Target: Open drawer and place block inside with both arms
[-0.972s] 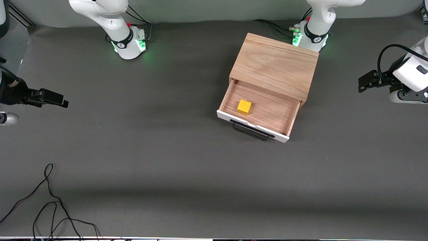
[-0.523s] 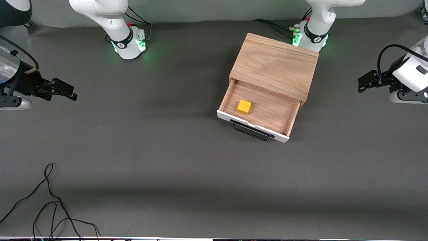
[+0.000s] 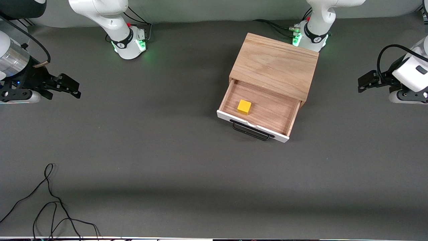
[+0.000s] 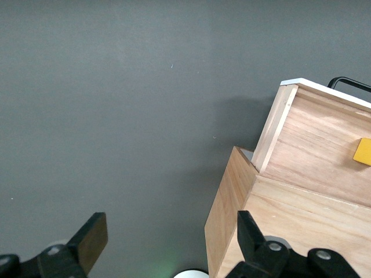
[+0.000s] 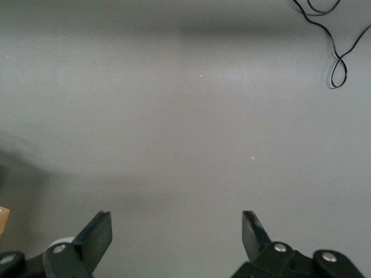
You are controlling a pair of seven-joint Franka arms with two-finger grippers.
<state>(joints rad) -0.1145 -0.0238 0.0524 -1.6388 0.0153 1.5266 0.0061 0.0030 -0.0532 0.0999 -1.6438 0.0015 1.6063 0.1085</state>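
The drawer [image 3: 259, 110] of the light oak box [image 3: 275, 65] stands pulled open, with its white front panel and black wire handle [image 3: 250, 131] toward the front camera. The yellow block [image 3: 244, 107] sits inside the drawer, near the corner toward the right arm's end. The left wrist view shows the box [image 4: 278, 231], the open drawer [image 4: 322, 147] and part of the block [image 4: 363, 152]. My left gripper [image 3: 362, 83] is open and empty, over the table at the left arm's end; the left arm waits. My right gripper [image 3: 73, 88] is open and empty, over bare table at the right arm's end.
A black cable [image 3: 50, 201] loops on the grey table near the front camera at the right arm's end; it also shows in the right wrist view [image 5: 336, 40]. The two green-lit arm bases [image 3: 128, 43] [image 3: 309, 36] stand along the table's edge farthest from the front camera.
My right gripper has swung slightly toward the table's middle, turning as it went. The left arm, drawer and block have not moved.
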